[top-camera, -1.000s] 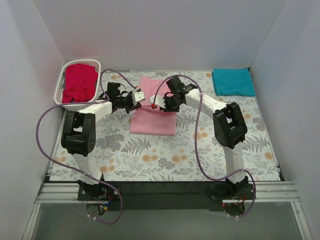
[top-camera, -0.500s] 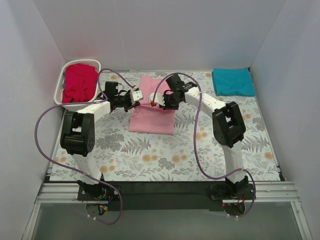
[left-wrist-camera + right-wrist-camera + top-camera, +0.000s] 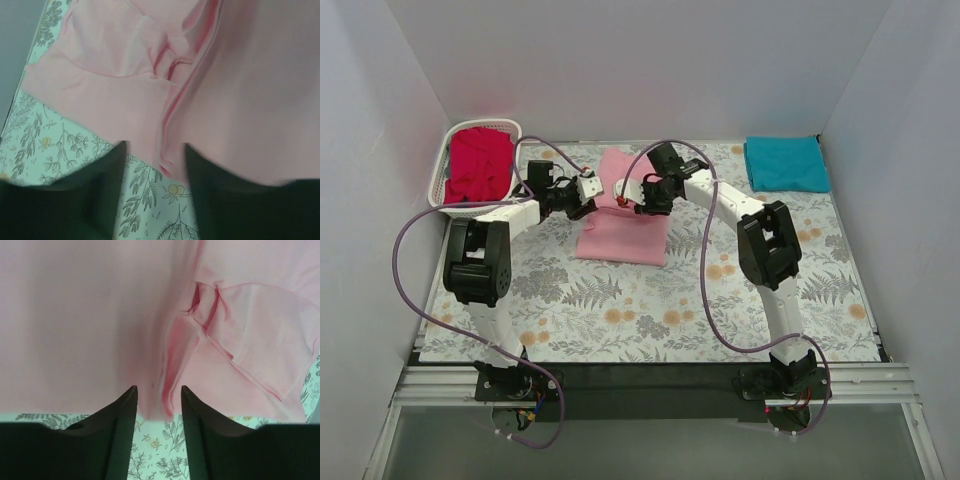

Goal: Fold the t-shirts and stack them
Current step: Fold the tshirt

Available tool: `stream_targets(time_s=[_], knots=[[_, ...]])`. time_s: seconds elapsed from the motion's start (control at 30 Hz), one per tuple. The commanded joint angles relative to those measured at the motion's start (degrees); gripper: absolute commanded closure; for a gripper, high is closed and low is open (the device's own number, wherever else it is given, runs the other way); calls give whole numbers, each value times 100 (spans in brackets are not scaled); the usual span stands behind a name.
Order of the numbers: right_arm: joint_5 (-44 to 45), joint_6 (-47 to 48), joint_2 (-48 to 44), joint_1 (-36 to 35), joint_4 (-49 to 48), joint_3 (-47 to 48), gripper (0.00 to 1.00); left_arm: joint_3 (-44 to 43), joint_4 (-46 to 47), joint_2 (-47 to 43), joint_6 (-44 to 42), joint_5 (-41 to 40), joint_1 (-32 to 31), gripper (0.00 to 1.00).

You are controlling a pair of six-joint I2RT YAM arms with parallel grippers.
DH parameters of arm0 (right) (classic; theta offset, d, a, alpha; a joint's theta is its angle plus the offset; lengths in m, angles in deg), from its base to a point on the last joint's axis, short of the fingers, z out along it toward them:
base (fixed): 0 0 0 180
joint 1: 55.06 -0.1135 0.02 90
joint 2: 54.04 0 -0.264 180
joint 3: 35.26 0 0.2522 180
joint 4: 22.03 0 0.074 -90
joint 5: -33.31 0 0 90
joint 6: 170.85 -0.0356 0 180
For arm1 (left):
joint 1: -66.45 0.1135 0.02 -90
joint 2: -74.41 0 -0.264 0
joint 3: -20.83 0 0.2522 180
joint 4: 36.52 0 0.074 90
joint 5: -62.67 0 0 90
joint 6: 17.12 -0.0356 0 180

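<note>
**Ana:** White walls [image 3: 620, 70] close the table on three sides, and a flowered mat [image 3: 620, 310] covers it. What is the left gripper doing?

**Ben:** The left gripper [image 3: 155, 147] is letting go of the light pink t-shirt [image 3: 240, 100]. A folded edge of the cloth sits between its two dark jaws. A wide part of the shirt spreads above the jaw at the right of the wrist view.

**Ana:** And the right gripper?

**Ben:** The right gripper [image 3: 159, 388] is letting go of the same shirt. A bunch of wrinkled pink cloth goes down into the narrow gap between its jaws. Beside it, at the right of that view, lies a flap with a hem, which looks like a sleeve.

**Ana:** How do the two grippers stand, seen from above?

**Ben:** They are near each other over the far half of the pink shirt. The left one is at the shirt's left edge and the right one is nearer its middle. Both arms reach toward the centre of the mat.

**Ana:** Where is the shirt itself?

**Ben:** It is in the middle of the mat, a little toward the back wall. Its near part lies flat on the mat.

**Ana:** And the other shirts?

**Ben:** The red t-shirt [image 3: 478, 165] is crumpled inside the white basket [image 3: 438, 180] at the far left corner, near the left arm. The teal t-shirt [image 3: 785, 163] lies folded flat in the far right corner, well apart from the pink one.
</note>
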Motion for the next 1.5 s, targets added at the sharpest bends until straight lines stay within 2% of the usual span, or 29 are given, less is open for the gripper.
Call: stream_targets(time_s=[0.0,0.03,0.1,0.27,0.43,0.47,0.57,0.77,1.03,1.2,1.3,1.47], knots=[[209,123,140,32,41,339,51,-38,686,-69,262,-157,67,38],[245,62,70,32,41,330,38,-55,845,-112,551,-236,67,33],[306,0,-53,32,23,304,36,-273,917,-139,720,-254,137,30],[325,-613,-676,32,-4,199,35,-609,716,-385,1335,-184,278,33],[-210,-1475,-1204,-12,128,-345,38,56,118,-1008,1731,123,269,48],[-299,-1633,-1213,-4,146,-399,39,163,74,-1079,1810,132,269,56],[-712,-2222,-1152,5,199,-540,46,383,-207,-1176,2196,124,217,71],[-1468,-3251,-652,5,234,-539,54,656,-454,-975,2988,-288,50,80],[-1416,-3516,60,102,216,-733,56,885,-788,-456,3085,-1071,-284,83],[-1249,-3376,70,190,234,-1216,56,1227,-1068,-455,3085,-1467,-679,84],[-1170,-3279,-193,251,243,-1786,57,1605,-1305,-683,3198,-1511,-986,86],[-1222,-3006,-1124,295,313,-3014,58,2343,-1578,-1562,3743,-1389,-1514,86]])
